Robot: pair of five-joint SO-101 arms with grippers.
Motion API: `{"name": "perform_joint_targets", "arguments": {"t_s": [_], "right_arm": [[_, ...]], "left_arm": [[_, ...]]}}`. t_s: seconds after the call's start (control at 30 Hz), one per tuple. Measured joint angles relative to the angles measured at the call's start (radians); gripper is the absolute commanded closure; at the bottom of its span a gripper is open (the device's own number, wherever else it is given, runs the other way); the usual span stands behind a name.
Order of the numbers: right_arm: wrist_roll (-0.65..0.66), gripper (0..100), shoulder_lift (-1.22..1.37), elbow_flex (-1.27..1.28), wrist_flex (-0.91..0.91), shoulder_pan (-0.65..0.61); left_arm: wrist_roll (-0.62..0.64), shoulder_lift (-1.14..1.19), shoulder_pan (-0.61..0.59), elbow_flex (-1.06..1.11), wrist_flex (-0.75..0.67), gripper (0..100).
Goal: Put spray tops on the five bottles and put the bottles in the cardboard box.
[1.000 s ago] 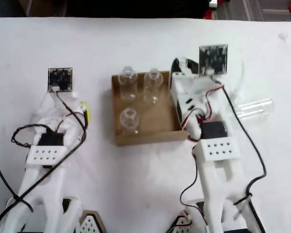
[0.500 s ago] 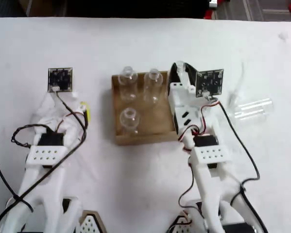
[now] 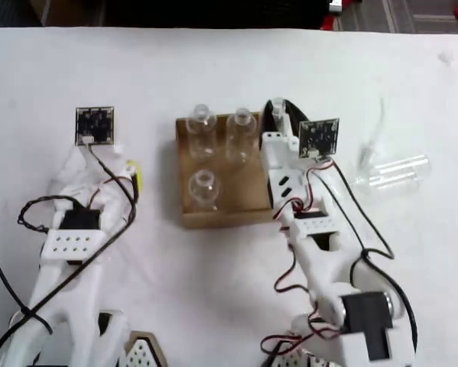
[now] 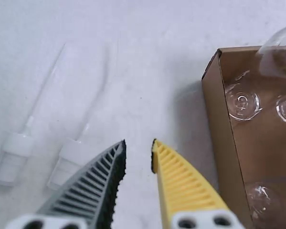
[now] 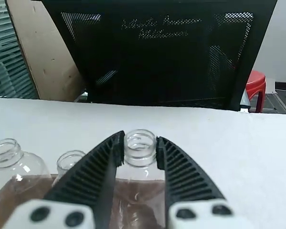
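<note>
Four bottles showed, all uncapped. Three bottles [image 3: 201, 130] [image 3: 242, 136] [image 3: 204, 189] stood upright in the box [image 3: 229, 215]: two along its far wall and one nearer the front wall. The fourth bottle [image 5: 139, 186] stood upright at the box's far right corner. The right pincer [image 5: 139, 139] pinched its neck, one black finger pressed to each side just under the open mouth. Whether this bottle rested on the box floor could not be told. In the right wrist view, two of the other bottles stood beside it.

Two spray tops [image 4: 11, 157] [image 4: 68, 160] lay side by side on the white surface [image 3: 213, 69]. Their thin tubes pointed away from the left pincer [image 4: 138, 150]. That pincer was narrowly spread and held nothing. Its grey finger was close by the nearer top and its yellow finger was toward the box, with the box wall near but apart from it.

Some clear pieces [image 3: 397, 170] lay on the surface to the right of the right arm, too faint to name.
</note>
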Motion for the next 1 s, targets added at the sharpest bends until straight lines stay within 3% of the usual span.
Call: {"name": "perform_joint_targets", "arguments": {"t_s": [0.3, 1.0], "right_arm": [[-0.002, 98.1, 0.155, -0.046, -0.058, 0.0], [-0.008, 98.2, 0.166, -0.057, -0.066, -0.066]], "left_arm": [[0.0, 0.0, 0.0, 0.0, 0.0, 91], [0.0, 0.0, 0.0, 0.0, 0.0, 91]]}}
